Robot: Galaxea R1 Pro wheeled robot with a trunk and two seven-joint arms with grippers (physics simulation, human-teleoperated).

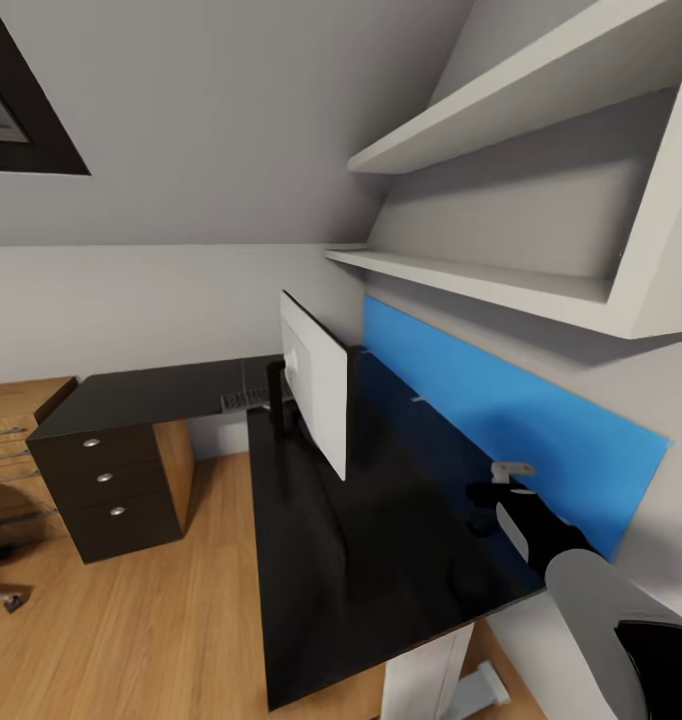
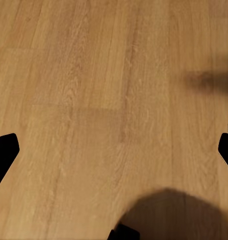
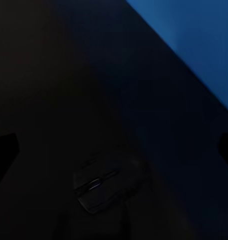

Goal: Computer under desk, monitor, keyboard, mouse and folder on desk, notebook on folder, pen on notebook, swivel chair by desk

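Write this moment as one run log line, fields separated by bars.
right gripper: open, above mouse on desk | left gripper: open, over wood floor | monitor: on desk

Attic bedroom workspace: sloped ceiling (image 1: 231, 120), black L-shaped desk (image 1: 361, 560), monitor (image 1: 316, 395), wall shelves (image 1: 501, 270), wooden floor (image 1: 141, 630).

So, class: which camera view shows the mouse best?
The right wrist view: the mouse lies close below the camera on the desk, though dim. In the head view the spot ahead of the right arm is too dark to tell.

Glossy black desk (image 1: 361, 580), matt wood-grain floor (image 2: 93, 100), silvery metal knobs (image 1: 104, 478).
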